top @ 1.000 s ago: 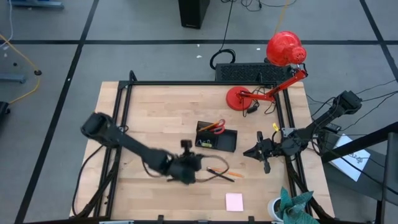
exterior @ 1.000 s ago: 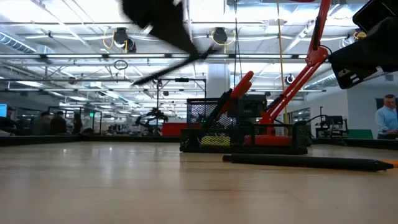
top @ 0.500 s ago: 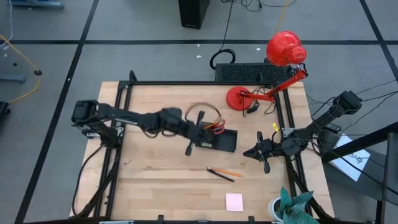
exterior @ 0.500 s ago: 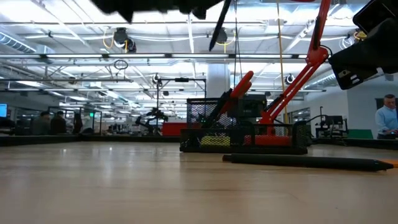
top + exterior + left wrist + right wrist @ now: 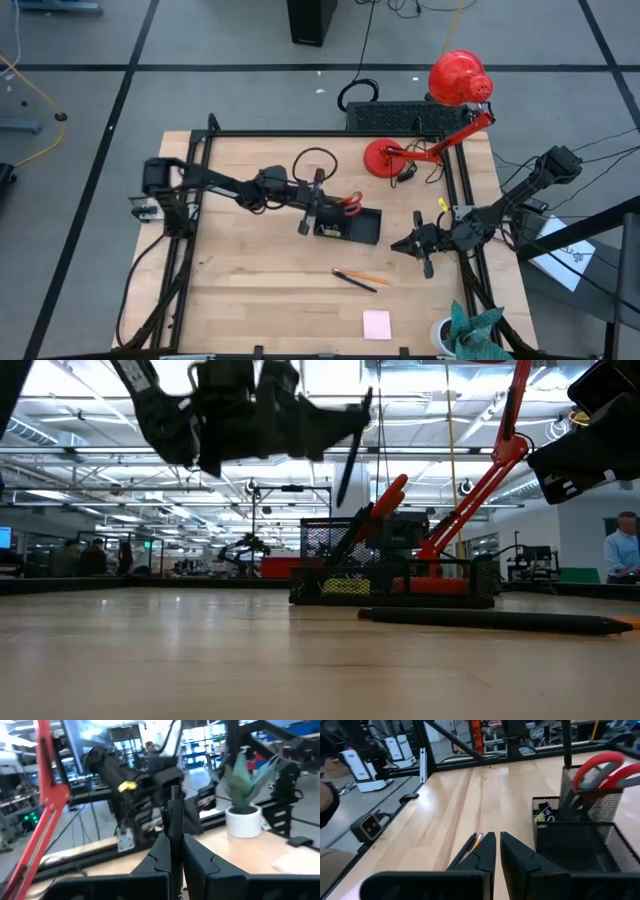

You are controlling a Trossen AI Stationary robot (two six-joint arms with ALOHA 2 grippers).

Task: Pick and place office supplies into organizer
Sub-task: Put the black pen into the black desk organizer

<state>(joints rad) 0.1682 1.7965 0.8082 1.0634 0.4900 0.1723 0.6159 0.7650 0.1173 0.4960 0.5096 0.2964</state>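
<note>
The black mesh organizer point(image 5: 352, 226) stands mid-table with red-handled scissors point(image 5: 348, 203) upright in its taller section. My left gripper point(image 5: 312, 205) hovers level just left of the organizer, shut on a thin black pen point(image 5: 346, 470). A second black pen and an orange pencil point(image 5: 360, 278) lie flat on the wood nearer the front edge. A pink sticky-note pad point(image 5: 377, 323) lies near the front edge. My right gripper point(image 5: 397, 246) waits shut to the right of the organizer, with nothing in it. My left gripper pinches the black pen's shaft point(image 5: 174, 820) between its two fingers. The fingers come in level from the table's left and lie across the pen. The pen stands steeply, slightly tilted, its lower end point(image 5: 341, 498) hanging below the fingers, clear of the table and the organizer.
A red desk lamp point(image 5: 455, 78) with its round base point(image 5: 385, 158) stands at the far right, by a black slab point(image 5: 400, 117). A potted plant point(image 5: 465, 330) sits at the front right corner. Bare wood lies left of the organizer.
My left gripper has swung from the front middle of the table toward the far edge, up to the organizer's left end, and turned to point level. It stays shut on the pen, which has come from a flat slant to nearly upright, clear of the table.
</note>
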